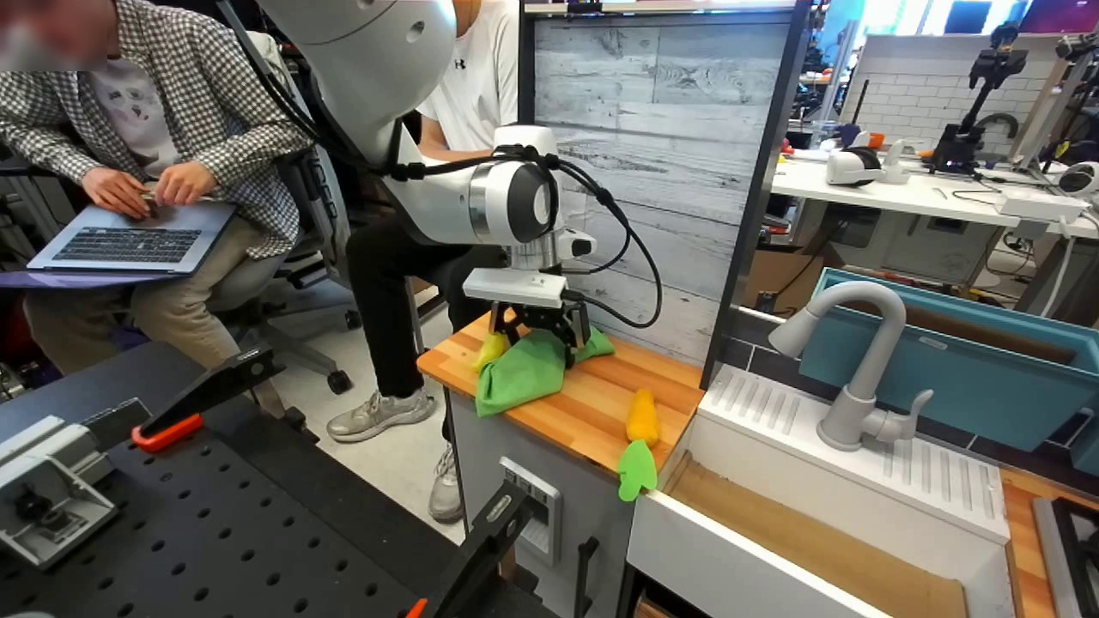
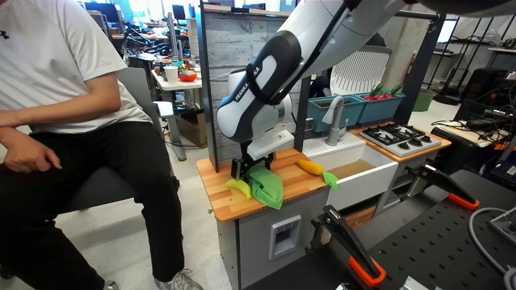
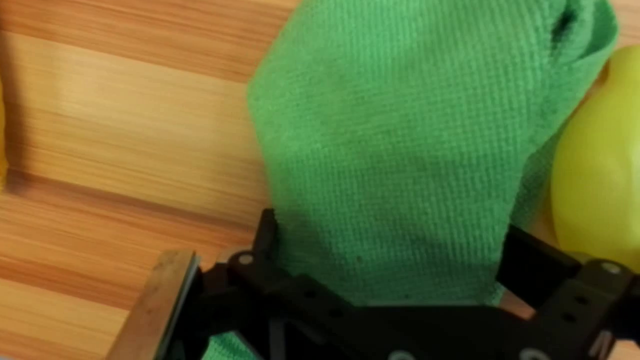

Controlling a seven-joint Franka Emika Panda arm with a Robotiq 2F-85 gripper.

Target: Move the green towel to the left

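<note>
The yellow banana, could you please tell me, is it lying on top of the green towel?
No, in an exterior view the yellow banana lies on the wooden countertop, beside the green towel.

In both exterior views the Franka Emika Panda arm (image 2: 284, 52) slopes down to a bent wrist (image 1: 528, 206) above the wood-topped bench (image 2: 294, 181). Beneath the wrist the Robotiq gripper (image 1: 532, 343) points downward, nearer the back edge than the front and closer to the back left corner than to the back right one. Its two black fingers (image 3: 535, 267) stand wide apart in the wrist view, their tips low, close to the surface.
</note>
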